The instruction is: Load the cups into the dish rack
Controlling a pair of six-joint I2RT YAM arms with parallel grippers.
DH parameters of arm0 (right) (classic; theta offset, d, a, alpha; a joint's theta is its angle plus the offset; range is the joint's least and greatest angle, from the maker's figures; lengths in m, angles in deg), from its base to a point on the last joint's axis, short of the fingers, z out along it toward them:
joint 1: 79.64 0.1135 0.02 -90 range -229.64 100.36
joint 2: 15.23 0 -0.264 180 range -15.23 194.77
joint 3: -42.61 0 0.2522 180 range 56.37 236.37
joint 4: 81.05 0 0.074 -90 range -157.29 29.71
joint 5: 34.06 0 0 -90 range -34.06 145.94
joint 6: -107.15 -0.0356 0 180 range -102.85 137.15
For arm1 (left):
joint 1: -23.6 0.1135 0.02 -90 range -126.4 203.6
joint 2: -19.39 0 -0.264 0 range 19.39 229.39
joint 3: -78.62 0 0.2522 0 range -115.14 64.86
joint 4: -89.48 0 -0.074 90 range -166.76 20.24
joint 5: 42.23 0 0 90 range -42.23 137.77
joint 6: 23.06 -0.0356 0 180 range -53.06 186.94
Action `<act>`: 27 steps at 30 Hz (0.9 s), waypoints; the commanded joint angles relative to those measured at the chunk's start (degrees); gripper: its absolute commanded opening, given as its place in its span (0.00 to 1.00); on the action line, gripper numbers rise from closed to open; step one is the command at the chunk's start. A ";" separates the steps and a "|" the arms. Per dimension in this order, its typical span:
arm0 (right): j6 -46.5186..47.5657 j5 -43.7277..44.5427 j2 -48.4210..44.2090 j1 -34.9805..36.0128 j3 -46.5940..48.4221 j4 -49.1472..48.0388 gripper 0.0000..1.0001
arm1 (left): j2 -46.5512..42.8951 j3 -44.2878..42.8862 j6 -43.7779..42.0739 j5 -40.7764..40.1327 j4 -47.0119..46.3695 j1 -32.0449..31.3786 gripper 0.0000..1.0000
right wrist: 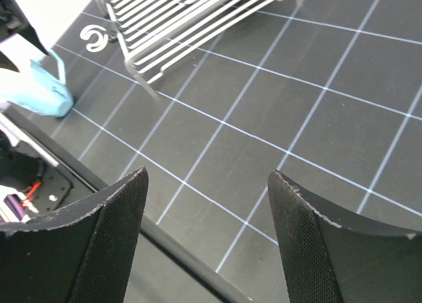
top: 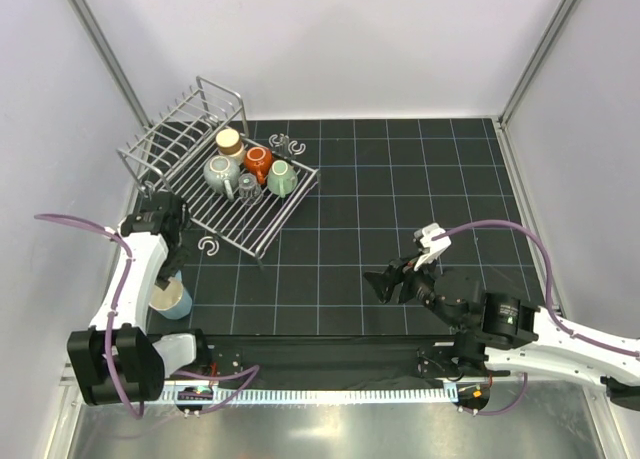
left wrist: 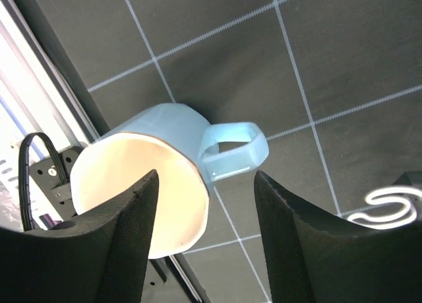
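Observation:
A light blue cup (top: 176, 302) with a cream inside stands upright at the mat's near left corner. My left gripper (top: 171, 276) hangs open just above it. In the left wrist view the cup (left wrist: 173, 128) has its handle (left wrist: 232, 151) and near rim between my open fingers (left wrist: 206, 184), with the left finger over its mouth. The silver dish rack (top: 195, 119) at the back left holds a beige cup (top: 229, 139), an orange-red cup (top: 258, 160), a mint green cup (top: 281, 178) and a grey mug (top: 221, 175). My right gripper (top: 385, 284) is open and empty over the mat (right wrist: 208, 177).
A small C-shaped clip (top: 209, 244) lies in front of the rack, also in the left wrist view (left wrist: 389, 207) and the right wrist view (right wrist: 94, 37). More clips (top: 281, 139) lie behind the rack. The rack's near edge (right wrist: 198, 19) and blue cup (right wrist: 36, 92) show in the right wrist view.

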 commanded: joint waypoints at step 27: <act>-0.68 -4.70 -9.34 0.12 -1.64 0.45 0.76 | -2.35 3.57 -3.84 7.95 0.94 0.27 0.27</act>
